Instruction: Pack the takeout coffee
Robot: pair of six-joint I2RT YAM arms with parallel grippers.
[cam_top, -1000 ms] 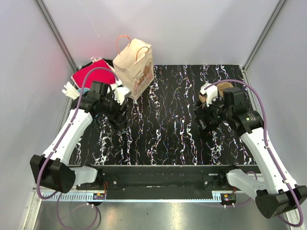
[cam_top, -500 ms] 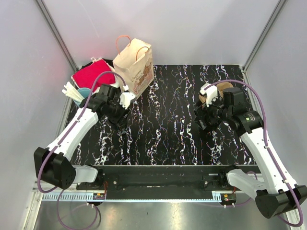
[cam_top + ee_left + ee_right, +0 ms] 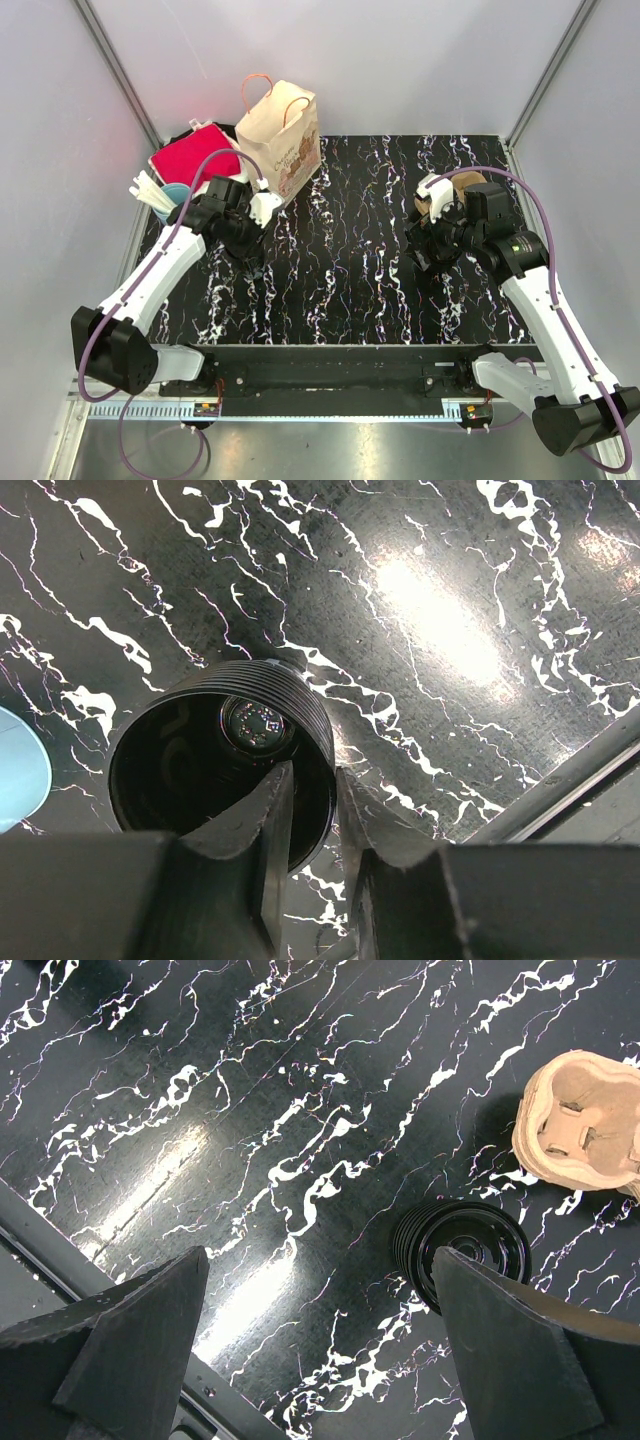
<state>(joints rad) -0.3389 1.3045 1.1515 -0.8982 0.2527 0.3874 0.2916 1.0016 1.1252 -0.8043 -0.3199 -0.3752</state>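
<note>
Closing on the rim wall of the open black cup (image 3: 240,675) with the left jaws: one finger (image 3: 262,825) inside the mouth, the other outside against the ribs, only a sliver of gap between. Upright on the dark marbled surface (image 3: 350,270), left side, near the paper bag (image 3: 283,135) but apart from it. No lid on; inside too dark to tell full or empty.

Right jaws spread wide, clamped on nothing, hanging above a second black ribbed cup (image 3: 462,1255), flat end up, just beside the tan pulp carrier (image 3: 580,1120) on the right side.

Likely trouble from here: a one-sided pinch on a thin wall. Could pivot and tilt on lifting, or slide out, with all the weight hung off one edge. Could buckle or dent under a hard squeeze. Could spill through the open mouth, if filled. Could knock the bag over on a low or hurried swing toward it, light and free-standing by the look of it. On the right, risk of clipping the carrier on the way down, so close to that cup.
</note>
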